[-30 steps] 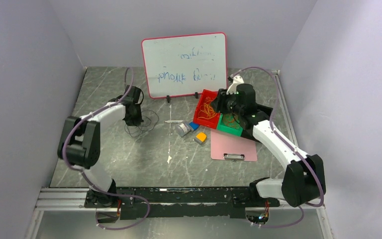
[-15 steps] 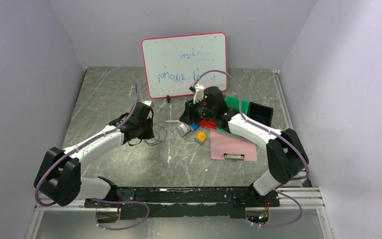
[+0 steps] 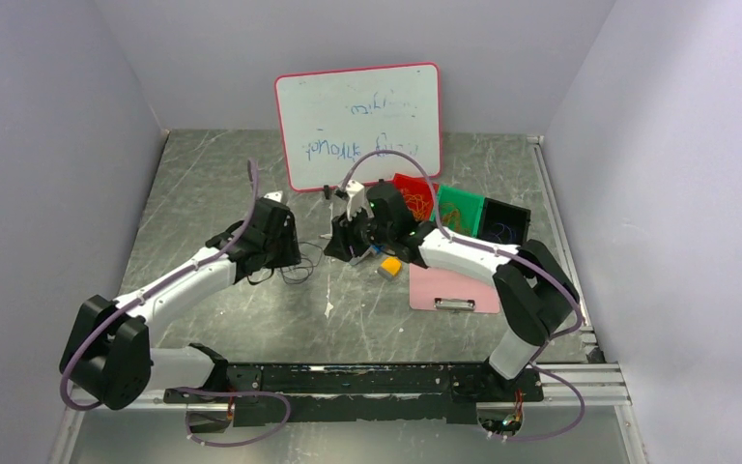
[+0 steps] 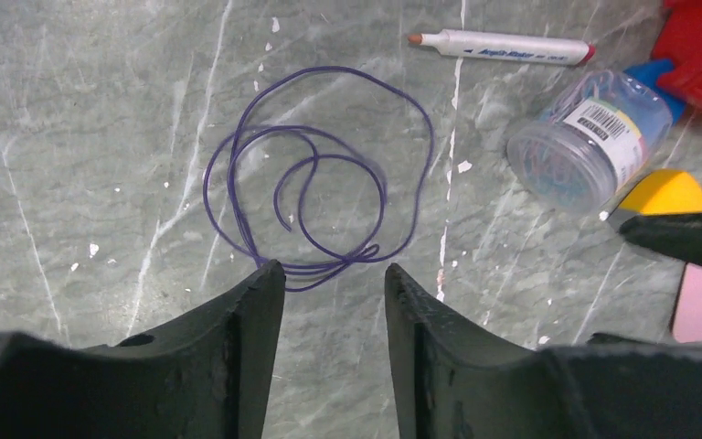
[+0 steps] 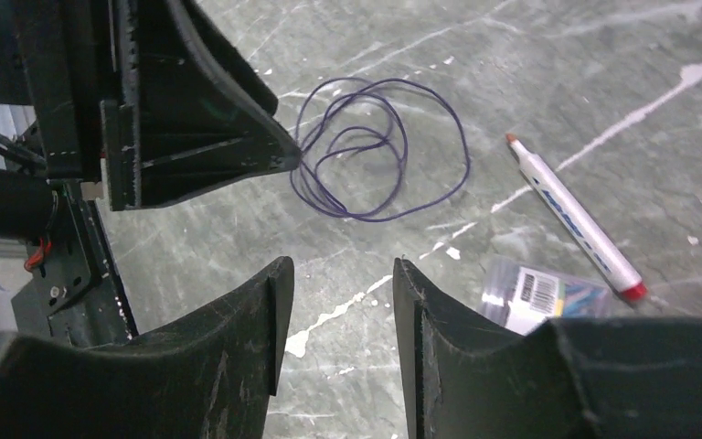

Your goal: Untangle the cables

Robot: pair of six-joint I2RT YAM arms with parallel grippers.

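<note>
A dark purple cable (image 4: 315,183) lies in loose loops on the grey table, also seen from the right wrist (image 5: 375,155) and from above (image 3: 299,265). My left gripper (image 4: 332,272) is open just short of the loops, nothing between its fingers; its tip (image 5: 283,160) sits at the cable's edge. My right gripper (image 5: 341,265) hovers open over bare table, facing the cable from the other side. From above, the left gripper (image 3: 287,255) and right gripper (image 3: 340,242) flank the cable. Thin orange cables lie in a red bin (image 3: 412,193) and a green bin (image 3: 461,209).
A marker (image 4: 503,46), a clear jar (image 4: 590,137) lying on its side and a yellow block (image 4: 663,192) lie right of the cable. A black bin (image 3: 505,220) and a pink clipboard (image 3: 454,285) lie further right, and a whiteboard (image 3: 357,126) stands further back.
My left gripper has opened and the purple cable now lies loose on the table. The right arm has swung left from the bins to the cable.
</note>
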